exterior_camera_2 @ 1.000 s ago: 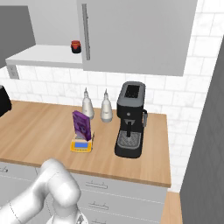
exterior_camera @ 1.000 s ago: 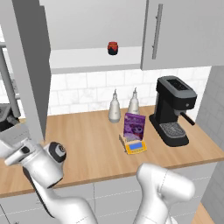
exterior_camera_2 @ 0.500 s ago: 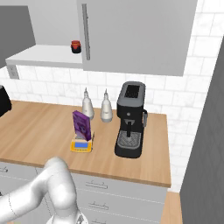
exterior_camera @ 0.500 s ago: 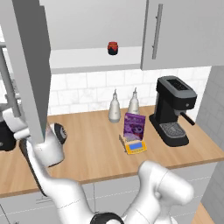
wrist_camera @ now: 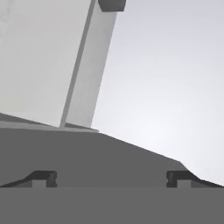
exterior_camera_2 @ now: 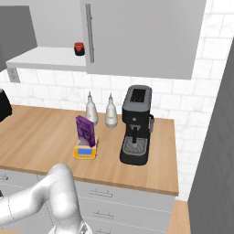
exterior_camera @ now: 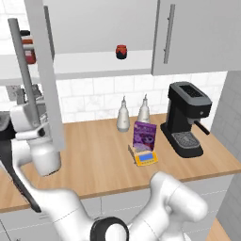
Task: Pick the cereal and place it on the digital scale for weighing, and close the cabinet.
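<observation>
Grey door panel is pretty much all the hand view gets: the gripper (wrist_camera: pixel 111 177) is spread wide with nothing between its tips, pointed at the open door of the cabinet (exterior_camera: pixel 44 70), with the long bar handle (wrist_camera: pixel 87 65) running up just ahead of it. In the left base view the hand sits at the far left, right by that door's lower edge.

The cereal (exterior_camera: pixel 144 136) is well apart from it, over to the right, standing upright on the digital scale (exterior_camera: pixel 145 156) on the wooden worktop (exterior_camera: pixel 94 160). Two pale bottles (exterior_camera: pixel 123 115) stand just behind the box against the white tile wall, and the black coffee machine (exterior_camera: pixel 186 120) is to its right. A small red jar (exterior_camera: pixel 121 52) sits on the open cabinet shelf above; the right door of the cabinet is shut.
</observation>
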